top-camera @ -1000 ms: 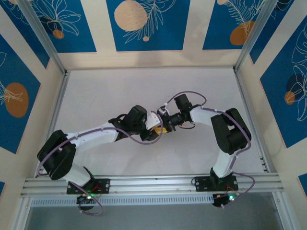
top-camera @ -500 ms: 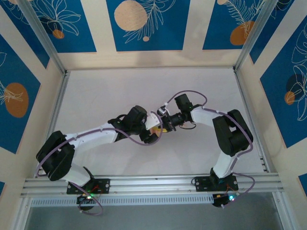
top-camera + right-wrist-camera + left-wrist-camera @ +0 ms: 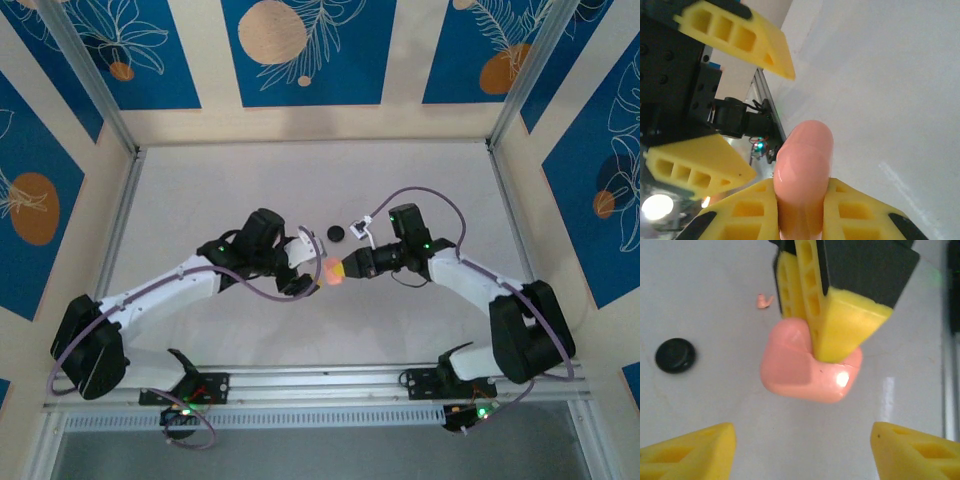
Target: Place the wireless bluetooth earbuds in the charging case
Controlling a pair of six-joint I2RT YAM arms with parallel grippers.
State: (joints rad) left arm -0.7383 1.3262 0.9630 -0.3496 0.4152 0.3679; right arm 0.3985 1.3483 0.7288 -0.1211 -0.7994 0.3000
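Pinching the charging case (image 3: 805, 370) w/ jaws nearly shut, the right gripper (image 3: 802, 197) risks it twisting or slipping if the empty, approx. half-open left gripper (image 3: 802, 437), facing the case, nudges it off-centre; a pale pink earbud (image 3: 764, 301) lies beyond the case.

Salmon-pink charging case (image 3: 800, 365), black disc (image 3: 675, 355), white tabletop (image 3: 715, 405).

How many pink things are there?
2: the case, held in the jaws of the right gripper, and a tiny pink earbud on the table beyond it. Others may be hidden.
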